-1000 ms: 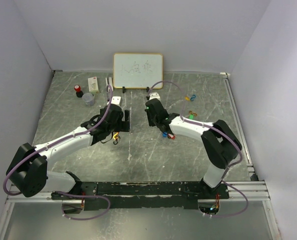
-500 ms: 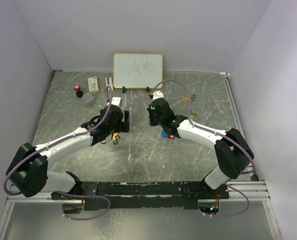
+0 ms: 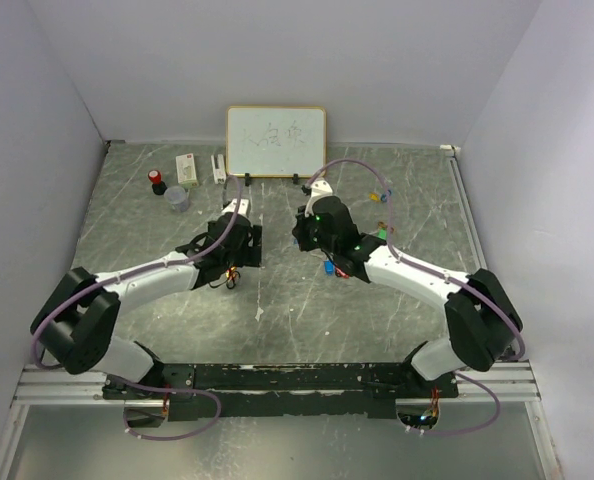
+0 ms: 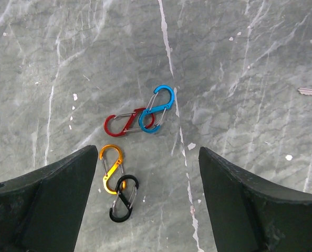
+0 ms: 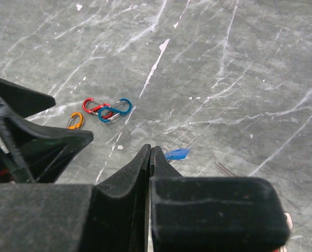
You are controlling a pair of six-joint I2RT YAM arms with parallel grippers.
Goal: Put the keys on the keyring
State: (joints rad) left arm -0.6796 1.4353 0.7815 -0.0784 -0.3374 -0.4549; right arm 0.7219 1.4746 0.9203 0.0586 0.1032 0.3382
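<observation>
A blue key (image 5: 176, 154) with a small metal loop is held above the table in the tip of my right gripper (image 5: 149, 150), whose jaws are pressed together on it. From above, another blue key (image 3: 329, 267) lies beside a red key (image 3: 345, 272), under the right gripper (image 3: 317, 250). More keys lie at the back right: a yellow and blue pair (image 3: 382, 196) and a green one (image 3: 382, 232). My left gripper (image 4: 148, 152) hangs open above the table and holds nothing. I cannot make out a keyring.
Linked clips lie ahead of the left gripper: blue (image 4: 157, 102) on red (image 4: 125, 123), orange (image 4: 111, 161) on black (image 4: 124, 198). A whiteboard (image 3: 276, 141), a small box (image 3: 186, 167), a red-topped object (image 3: 157, 181) and a grey cup (image 3: 178, 197) stand at the back.
The right arm has swung its elbow out to the right, lifting its gripper. The left arm's shoulder has turned inward. The left jaws have narrowed a little.
</observation>
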